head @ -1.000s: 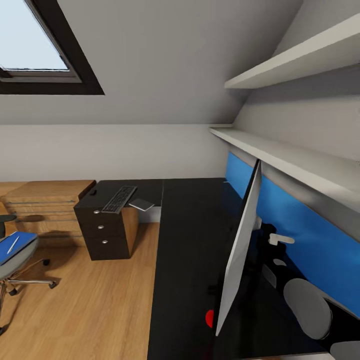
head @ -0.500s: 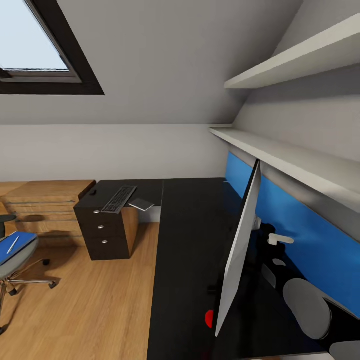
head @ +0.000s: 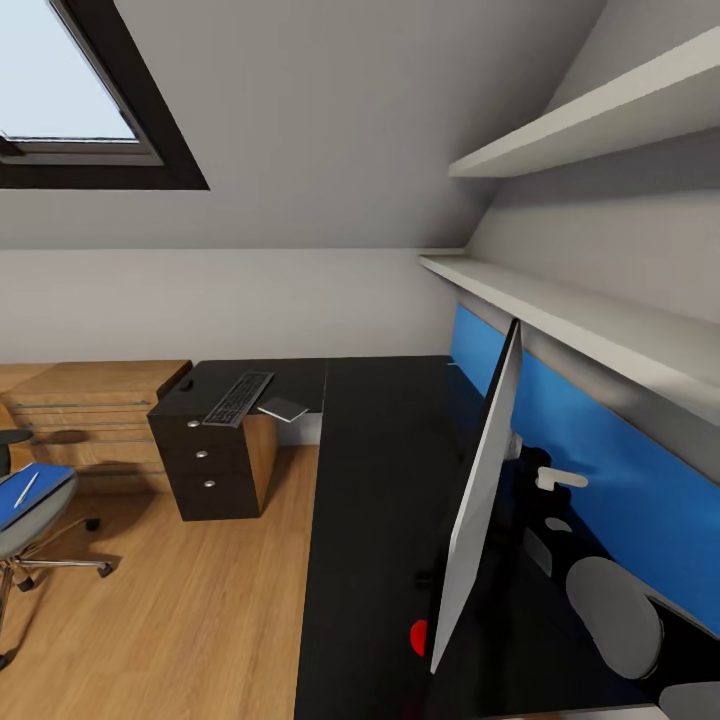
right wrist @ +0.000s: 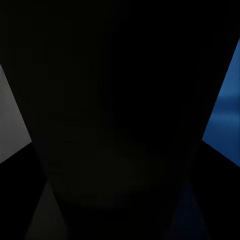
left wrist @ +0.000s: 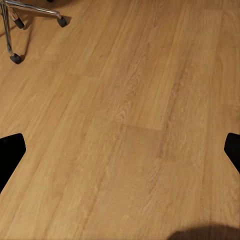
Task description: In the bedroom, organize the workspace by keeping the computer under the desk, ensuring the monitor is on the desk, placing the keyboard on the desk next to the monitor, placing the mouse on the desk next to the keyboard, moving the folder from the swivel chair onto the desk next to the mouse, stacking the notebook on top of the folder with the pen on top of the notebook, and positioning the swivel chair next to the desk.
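Note:
The desk (head: pixel 370 480) has a glossy black L-shaped top. The monitor (head: pixel 480 500) stands on it edge-on at the right, with a red light near its lower corner. On the far wing lie the keyboard (head: pixel 240 397), the grey notebook (head: pixel 283 408) beside it, and a small black mouse (head: pixel 186 384). The swivel chair (head: pixel 35 525) sits at the left edge with the blue folder (head: pixel 40 490) and the pen (head: pixel 27 487) on its seat. My left gripper (left wrist: pixel 120 155) is open over bare floor. My right gripper (right wrist: pixel 120 165) is closed on a dark object. The computer is out of view.
A light-wood chest of drawers (head: pixel 95 410) stands left of the dark drawer unit (head: pixel 205 465). The chair's chrome base and casters (left wrist: pixel 15 30) lie near my left gripper. White shelves (head: pixel 560 300) and a blue wall panel (head: pixel 600 470) run behind the monitor. Wood floor (head: pixel 200 600) lies between chair and desk.

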Controlling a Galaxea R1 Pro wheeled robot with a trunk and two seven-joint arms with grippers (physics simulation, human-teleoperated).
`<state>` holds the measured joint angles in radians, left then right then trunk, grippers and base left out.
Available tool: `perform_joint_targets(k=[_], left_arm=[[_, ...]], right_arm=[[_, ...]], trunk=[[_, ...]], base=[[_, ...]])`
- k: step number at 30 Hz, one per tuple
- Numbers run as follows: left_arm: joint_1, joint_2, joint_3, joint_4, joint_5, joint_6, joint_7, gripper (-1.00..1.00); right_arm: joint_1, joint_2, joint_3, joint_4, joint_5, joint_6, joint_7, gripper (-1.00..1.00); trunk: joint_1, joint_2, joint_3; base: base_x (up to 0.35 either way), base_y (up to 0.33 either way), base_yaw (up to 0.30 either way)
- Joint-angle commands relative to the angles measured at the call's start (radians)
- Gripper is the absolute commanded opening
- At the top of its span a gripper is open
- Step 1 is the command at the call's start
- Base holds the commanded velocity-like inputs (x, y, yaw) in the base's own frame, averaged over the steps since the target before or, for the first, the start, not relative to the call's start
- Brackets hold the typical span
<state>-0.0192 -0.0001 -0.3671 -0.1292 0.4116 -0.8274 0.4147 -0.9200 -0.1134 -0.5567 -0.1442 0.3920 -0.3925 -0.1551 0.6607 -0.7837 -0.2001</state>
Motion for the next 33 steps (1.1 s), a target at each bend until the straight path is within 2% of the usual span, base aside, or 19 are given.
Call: perform_joint_targets(k=[1,33], left_arm=[[-0.001,0.000,-0.009,0.000,0.006,-0.003,0.006,1.00],[-0.001,0.002,-0.007,0.000,0.007,-0.003,0.005,1.00]], right_arm=[[-0.002,0.000,-0.005,0.000,0.014,-0.003,-0.004,-1.00],[-0.002,-0.001,-0.006,0.007,0.016,0.001,-0.004,-1.00]], trunk=[[0.000,-0.001,-0.001],[0.000,-0.001,-0.001]], base=[[0.000,0.000,0.000],[0.000,0.000,0.000]])
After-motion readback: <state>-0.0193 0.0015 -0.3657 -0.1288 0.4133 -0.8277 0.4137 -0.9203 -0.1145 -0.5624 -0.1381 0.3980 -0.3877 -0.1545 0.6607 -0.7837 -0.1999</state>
